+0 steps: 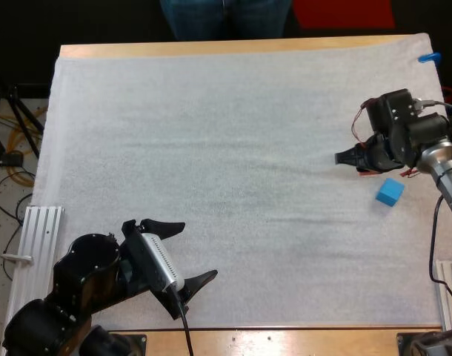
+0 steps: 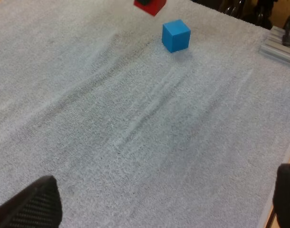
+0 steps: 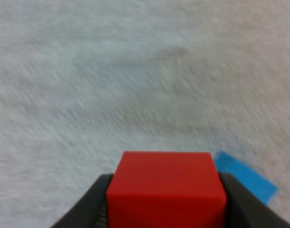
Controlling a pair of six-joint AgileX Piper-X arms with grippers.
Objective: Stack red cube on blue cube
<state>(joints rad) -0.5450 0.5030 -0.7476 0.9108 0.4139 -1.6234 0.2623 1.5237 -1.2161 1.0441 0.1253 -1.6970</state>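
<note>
Over white mat (image 3: 135, 71) — bright red cube (image 3: 166, 187) in right gripper (image 3: 166, 211).

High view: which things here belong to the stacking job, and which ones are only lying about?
For the job: red cube, clamped in the right gripper; blue cube, lying free near that gripper.
Not for the job: left gripper, open, holding nothing; white mat; metal rail left of the mat; a person's legs at the far side.

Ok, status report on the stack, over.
Left tool open, far from cubes. Right tool shut on red cube, beside blue cube. Nothing between them.
</note>
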